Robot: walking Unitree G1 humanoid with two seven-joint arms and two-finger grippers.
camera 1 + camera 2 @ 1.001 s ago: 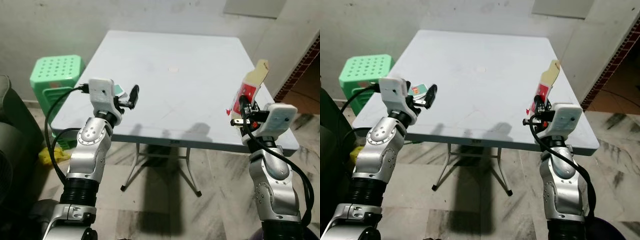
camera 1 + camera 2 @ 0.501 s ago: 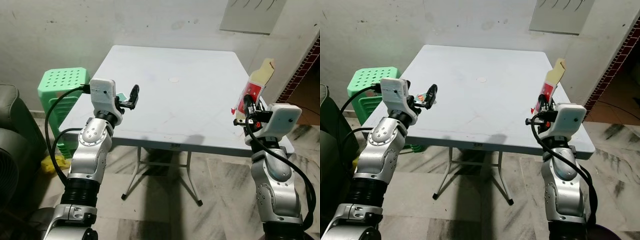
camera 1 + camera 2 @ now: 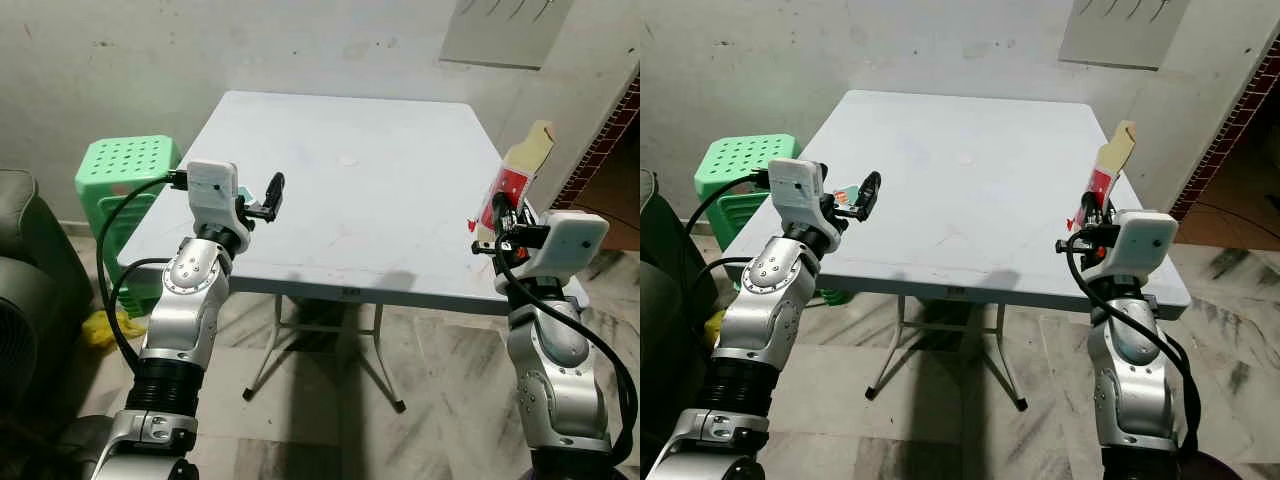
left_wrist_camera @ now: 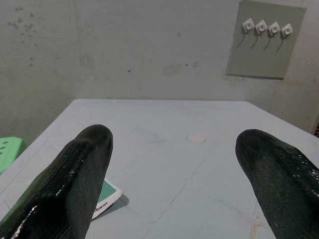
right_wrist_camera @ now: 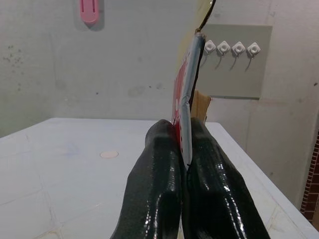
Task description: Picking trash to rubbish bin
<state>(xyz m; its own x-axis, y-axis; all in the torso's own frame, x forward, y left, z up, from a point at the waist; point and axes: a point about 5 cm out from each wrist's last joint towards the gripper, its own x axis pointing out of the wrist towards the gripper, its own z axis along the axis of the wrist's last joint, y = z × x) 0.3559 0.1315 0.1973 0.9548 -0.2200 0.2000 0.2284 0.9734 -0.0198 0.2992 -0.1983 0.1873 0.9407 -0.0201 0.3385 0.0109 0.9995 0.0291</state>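
Trash: one flat red-and-tan wrapper (image 3: 513, 182), pinched upright in my right gripper (image 3: 503, 215), fingers clamped on it, over the right edge of the one white folding table (image 3: 350, 190). My left gripper (image 3: 270, 196) hangs over the table's left edge, fingers spread, holding nothing. One green-and-white card (image 4: 103, 197) lies flat on the table just beside it. One green stool (image 3: 118, 168) stands left of the table.

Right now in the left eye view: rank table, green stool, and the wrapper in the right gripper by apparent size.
1. Table, largest by far.
2. Green stool, partly hidden behind the left arm.
3. Wrapper, smallest, though it is nearer the camera than the stool.
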